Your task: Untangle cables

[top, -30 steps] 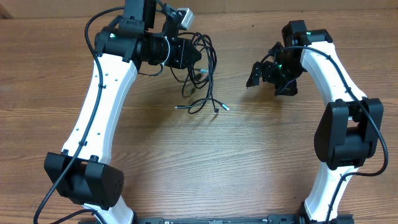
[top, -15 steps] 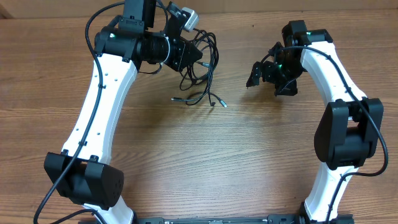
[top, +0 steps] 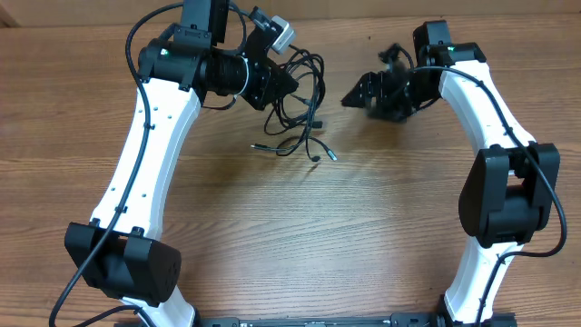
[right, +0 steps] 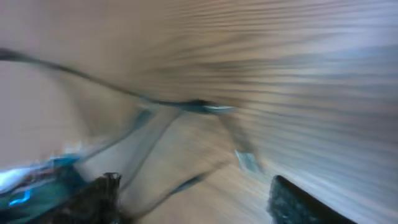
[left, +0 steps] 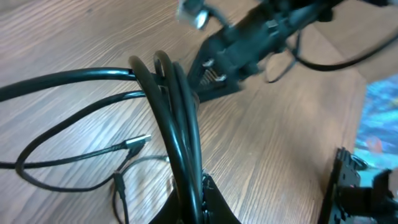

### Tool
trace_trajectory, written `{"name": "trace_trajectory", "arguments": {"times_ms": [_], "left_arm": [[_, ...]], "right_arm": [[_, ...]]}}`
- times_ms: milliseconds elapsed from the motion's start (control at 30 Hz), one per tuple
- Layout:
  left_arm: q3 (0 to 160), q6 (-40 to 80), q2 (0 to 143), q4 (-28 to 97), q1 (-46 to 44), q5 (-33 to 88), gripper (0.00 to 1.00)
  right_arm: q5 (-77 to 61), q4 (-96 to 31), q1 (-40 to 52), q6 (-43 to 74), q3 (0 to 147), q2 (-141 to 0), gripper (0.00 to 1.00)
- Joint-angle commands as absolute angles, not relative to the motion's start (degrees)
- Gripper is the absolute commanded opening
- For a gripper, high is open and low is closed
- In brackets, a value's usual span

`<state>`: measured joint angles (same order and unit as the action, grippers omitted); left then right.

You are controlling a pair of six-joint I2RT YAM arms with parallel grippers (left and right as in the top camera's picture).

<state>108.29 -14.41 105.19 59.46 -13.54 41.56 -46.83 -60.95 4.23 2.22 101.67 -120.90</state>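
Cables (left: 180,124) hang bunched near 12 o'clock above the tabletop (top: 345,227), clamped tight in the left tool (top: 283,84). Their plug tips (top: 329,155) trail toward 6 o'clock. At their 3 o'clock, the blurred right tool (top: 357,94) stands apart, jaws spread, holding nothing.

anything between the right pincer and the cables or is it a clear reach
Nothing visible stands in the way. From overhead, only bare table lies between the right pincer and the cables. The left pincer grips the cables from the opposite side, so it does not block that gap.
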Motion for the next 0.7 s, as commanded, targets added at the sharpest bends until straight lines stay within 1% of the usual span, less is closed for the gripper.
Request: {"name": "trace_trajectory", "arguments": {"times_ms": [0,67,233,400,467,667], "left_arm": [[108.3,-7.6,105.6,59.7,-13.8,36.6,0.04],[108.3,-5.9,105.6,59.5,-13.8,36.6,0.04],[108.3,-0.4,105.6,59.0,-13.9,36.6,0.04],[108.3,6.3,105.6,58.5,-13.9,36.8,0.04],[108.3,8.1,105.6,58.5,-13.9,37.5,0.04],[108.3,12.1,105.6,58.5,-13.9,38.6,0.05]], "right_arm": [[-71.7,-60.1,3.5,-10.1,102.9,-118.4,0.65],[-73.4,-60.1,3.8,-12.1,102.9,-118.4,0.58],[-71.5,-59.3,5.6,-12.3,102.9,-118.4,0.59],[-71.4,-55.2,7.2,-11.3,102.9,-118.4,0.58],[-69.1,-52.9,8.1,-8.2,102.9,-118.4,0.56],[-59.5,-45.9,10.9,0.6,102.9,-118.4,0.45]]}}
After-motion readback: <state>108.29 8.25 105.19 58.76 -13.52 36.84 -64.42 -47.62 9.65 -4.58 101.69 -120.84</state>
